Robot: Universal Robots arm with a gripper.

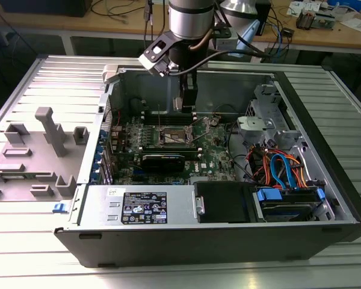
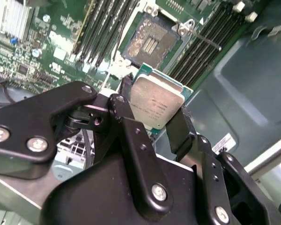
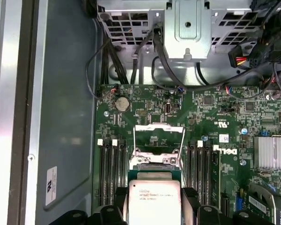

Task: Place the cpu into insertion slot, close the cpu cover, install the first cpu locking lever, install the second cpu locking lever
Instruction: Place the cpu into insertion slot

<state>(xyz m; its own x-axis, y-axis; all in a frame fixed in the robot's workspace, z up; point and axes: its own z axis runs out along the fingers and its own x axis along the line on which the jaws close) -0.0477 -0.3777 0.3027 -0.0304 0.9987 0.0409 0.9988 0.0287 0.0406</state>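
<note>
My gripper (image 2: 153, 104) clamps the cpu (image 2: 158, 110) by its edges (silvery top showing); in the exterior view the insertion slot (image 1: 175, 136) lies at seven o'clock.

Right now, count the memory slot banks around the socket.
2. In the second wrist view, one bank lies along one side of the socket, the other bank along the opposite side.
</note>
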